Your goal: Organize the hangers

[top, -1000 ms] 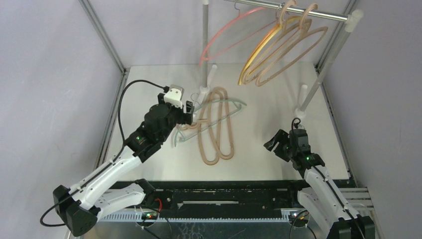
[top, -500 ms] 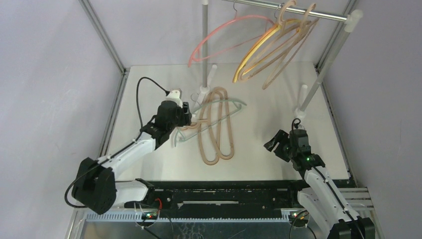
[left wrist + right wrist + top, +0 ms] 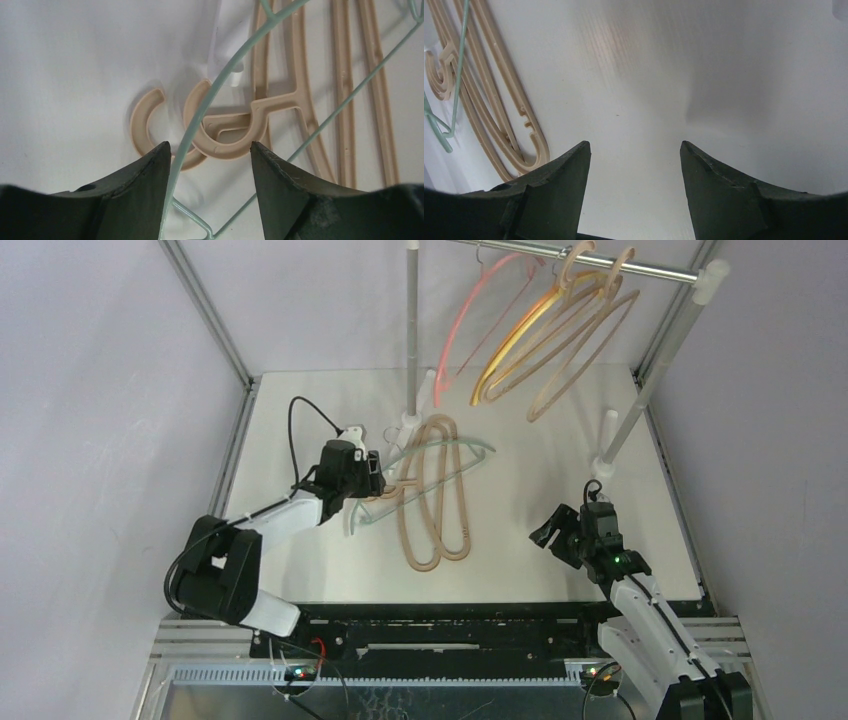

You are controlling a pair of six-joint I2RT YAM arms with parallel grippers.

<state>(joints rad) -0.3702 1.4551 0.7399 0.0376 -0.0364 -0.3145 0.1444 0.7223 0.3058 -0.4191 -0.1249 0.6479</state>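
Two thick beige hangers [image 3: 466, 525] lie on the white table with a thin pale-green hanger [image 3: 470, 445] across them. My left gripper [image 3: 375, 472] is open, low over their hooks. In the left wrist view its jaws [image 3: 210, 150] straddle the pale-green wire [image 3: 186, 139], which runs close to the left finger, and a beige hook [image 3: 225, 149] lies just ahead. A pink hanger [image 3: 480, 315], a yellow-orange one [image 3: 515, 345] and beige ones [image 3: 585, 345] hang on the rail [image 3: 600, 262]. My right gripper [image 3: 548, 530] is open and empty; its jaws [image 3: 634, 147] point over bare table.
The rack's upright post [image 3: 412, 320] and its white foot [image 3: 408, 425] stand just behind my left gripper. A slanted rack leg [image 3: 640, 390] with a white foot [image 3: 603, 462] stands behind my right gripper. The beige hangers' lower ends [image 3: 543, 149] show left of my right jaws.
My left arm has dropped and reached forward, bringing its gripper down over the hanger hooks. The hanging hangers are swinging; the pink one has swung right. The right arm is still.
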